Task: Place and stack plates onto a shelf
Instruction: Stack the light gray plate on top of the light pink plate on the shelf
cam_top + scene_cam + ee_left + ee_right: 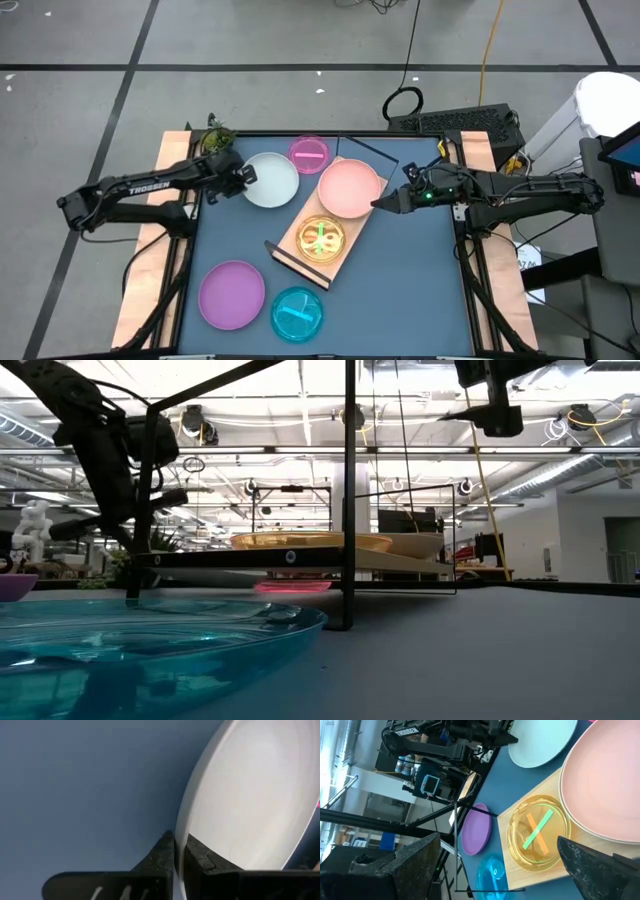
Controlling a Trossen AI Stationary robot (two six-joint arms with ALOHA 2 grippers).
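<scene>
The pale blue-white plate (272,181) sits left of the shelf, and my left gripper (243,176) is shut on its left rim. The shelf (300,250), a light-wood board, lies slantwise mid-table. It carries the salmon pink plate (348,188) and an orange translucent plate (321,238) with green showing inside. My right gripper (385,203) is open beside the salmon plate's right rim (600,780) and touches nothing. The translucent pink plate (309,152), purple plate (231,293) and blue plate (297,312) rest on the table. No beige plate shows. My left gripper (179,851) pinches the pale plate's rim (180,827) at its left side. One finger (197,857) lies on the inner face and the other finger (162,857) on the outer side. It comes steeply down from the table's left. Whether the plate is lifted, I cannot tell.
The black frame end (285,255) of the shelf stands at its near end. Cables and a keyboard (450,120) lie beyond the far edge. Bare blue table (410,280) stretches right of the shelf. In the low view the blue plate (130,650) fills the foreground.
</scene>
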